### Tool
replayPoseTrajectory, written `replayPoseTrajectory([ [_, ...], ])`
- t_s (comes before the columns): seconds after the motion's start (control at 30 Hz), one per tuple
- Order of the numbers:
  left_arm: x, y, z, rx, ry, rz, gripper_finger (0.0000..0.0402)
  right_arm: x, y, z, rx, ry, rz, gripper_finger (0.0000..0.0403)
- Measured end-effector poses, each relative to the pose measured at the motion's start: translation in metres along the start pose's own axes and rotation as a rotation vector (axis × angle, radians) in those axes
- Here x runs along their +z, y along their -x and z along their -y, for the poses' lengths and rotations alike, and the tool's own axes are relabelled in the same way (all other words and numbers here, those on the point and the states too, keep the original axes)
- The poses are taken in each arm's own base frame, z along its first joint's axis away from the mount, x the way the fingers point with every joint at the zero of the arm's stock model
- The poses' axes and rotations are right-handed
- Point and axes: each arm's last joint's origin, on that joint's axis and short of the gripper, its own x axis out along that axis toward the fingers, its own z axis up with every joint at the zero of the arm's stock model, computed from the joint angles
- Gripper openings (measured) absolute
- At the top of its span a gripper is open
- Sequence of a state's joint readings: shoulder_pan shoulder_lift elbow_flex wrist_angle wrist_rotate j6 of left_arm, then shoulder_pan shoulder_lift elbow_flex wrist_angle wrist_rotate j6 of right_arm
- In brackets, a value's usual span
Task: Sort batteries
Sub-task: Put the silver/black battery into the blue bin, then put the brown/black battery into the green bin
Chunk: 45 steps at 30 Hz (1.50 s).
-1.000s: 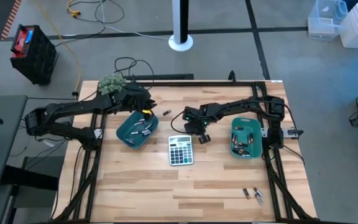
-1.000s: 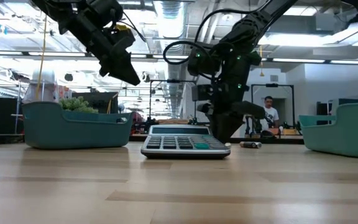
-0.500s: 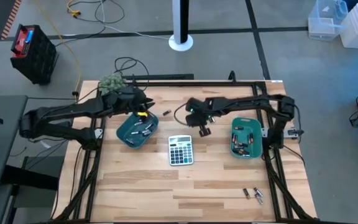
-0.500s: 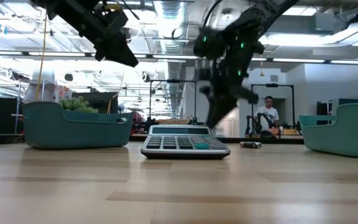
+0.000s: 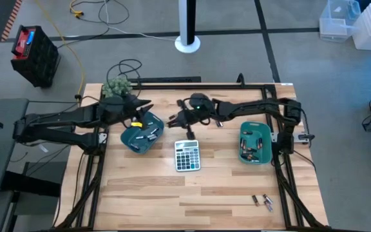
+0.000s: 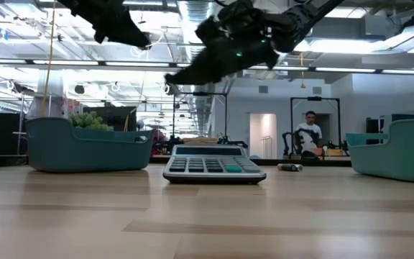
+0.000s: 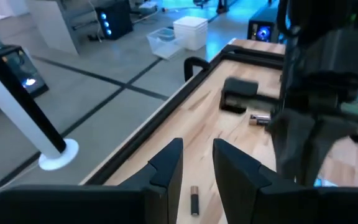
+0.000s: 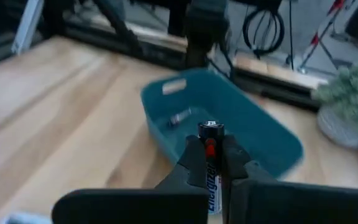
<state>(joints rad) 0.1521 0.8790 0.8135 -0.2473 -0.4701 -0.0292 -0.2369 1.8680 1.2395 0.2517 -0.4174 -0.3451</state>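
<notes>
Your right hand (image 8: pixel 211 163) grips an Energizer battery (image 8: pixel 211 163) lengthwise between its fingers, tip aimed at the left teal tray (image 8: pixel 241 127). Your left hand (image 7: pixel 197 163) hovers slightly open, empty.

One black battery (image 8: pixel 211 163) with a red band stands pinched in the right gripper (image 8: pixel 211 163), left of the calculator (image 5: pixel 187 155). Other batteries fill both trays beside the calculator; a few (image 5: pixel 261 202) lie loose beyond its lower right corner.

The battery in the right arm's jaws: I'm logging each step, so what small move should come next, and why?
Probably carry it on over the left teal tray and lower it before letting go. The right gripper is shut on the battery, and the right wrist view shows that tray ahead, not yet underneath.
</notes>
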Motion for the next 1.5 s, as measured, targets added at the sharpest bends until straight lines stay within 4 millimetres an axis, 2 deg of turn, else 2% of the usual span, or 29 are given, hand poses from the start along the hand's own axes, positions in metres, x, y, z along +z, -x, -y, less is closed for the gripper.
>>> replayPoseTrajectory([
  [0.27,0.003,0.013,-0.001,0.030,-0.010,0.039,0.0083,0.011,-0.060,0.006,0.019,-0.083,0.102,0.0007],
  [0.4,0.004,0.016,-0.002,0.034,-0.004,0.048,0.0083,0.013,-0.080,0.011,0.023,-0.115,0.123,0.0028],
  [0.5,0.004,0.019,-0.003,0.034,-0.004,0.049,0.0083,0.012,-0.089,0.015,0.022,-0.136,0.127,0.0066],
  [0.7,0.004,0.021,-0.005,0.039,-0.013,0.050,0.0083,0.010,-0.103,0.021,0.010,-0.166,0.137,0.0186],
  [0.8,0.004,0.021,-0.005,0.054,-0.005,0.049,0.0083,0.010,-0.103,0.024,-0.034,-0.149,0.126,0.0233],
  [0.9,0.003,0.020,-0.006,0.073,0.010,0.042,0.0083,0.017,-0.093,0.032,-0.063,-0.118,0.115,0.0248],
  [1.03,0.003,0.018,-0.010,0.130,0.022,0.037,0.0083,0.027,-0.071,0.045,-0.104,-0.096,0.120,0.0243],
  [1.1,0.003,0.017,-0.013,0.159,0.030,0.038,0.0083,0.022,-0.061,0.048,-0.127,-0.099,0.120,0.0239],
  [1.23,0.002,0.011,-0.017,0.193,0.028,0.017,0.0083,-0.004,-0.034,0.047,-0.206,-0.124,0.141,0.0228],
  [1.33,-0.002,-0.004,-0.017,0.146,0.015,-0.023,0.0083,-0.014,0.002,0.045,-0.298,-0.146,0.229,0.0218],
  [1.5,-0.014,-0.048,-0.018,0.114,-0.029,-0.122,0.0083,-0.030,0.054,0.032,-0.411,-0.181,0.193,0.0204],
])
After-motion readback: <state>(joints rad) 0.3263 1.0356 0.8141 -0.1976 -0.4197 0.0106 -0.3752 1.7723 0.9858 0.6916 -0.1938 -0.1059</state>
